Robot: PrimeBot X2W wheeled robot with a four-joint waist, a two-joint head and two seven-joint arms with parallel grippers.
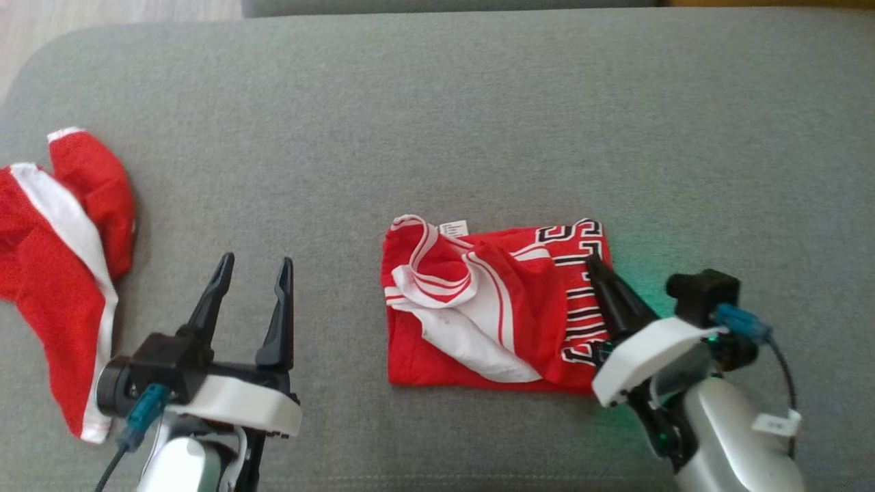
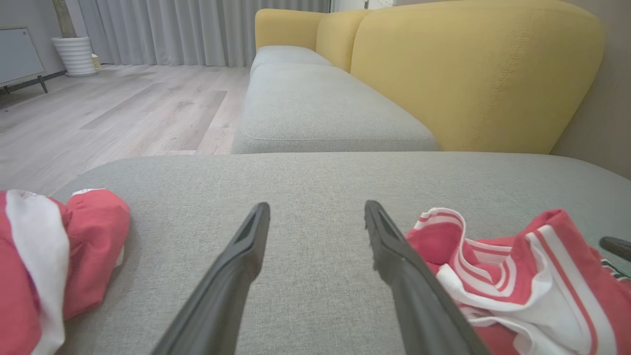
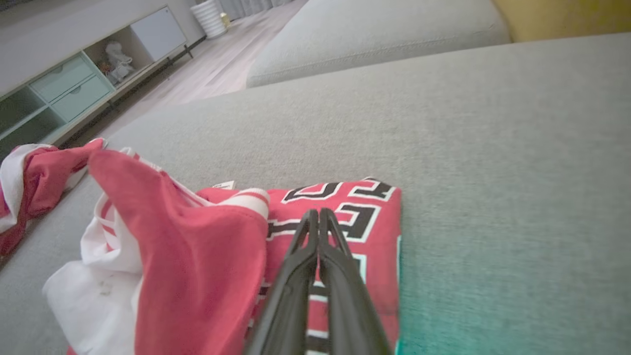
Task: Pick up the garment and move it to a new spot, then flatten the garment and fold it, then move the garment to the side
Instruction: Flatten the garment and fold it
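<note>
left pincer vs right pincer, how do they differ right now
The left pincer is open; the right pincer is shut. The left pincer sits over bare cushion; the right pincer is over the jersey, at its black lettering. Both are long, dark and two-fingered.

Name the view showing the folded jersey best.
Head view: nearly the whole jersey shows from above. The right wrist view gives its lettered end behind the right gripper; the left wrist view, a rumpled corner.
</note>
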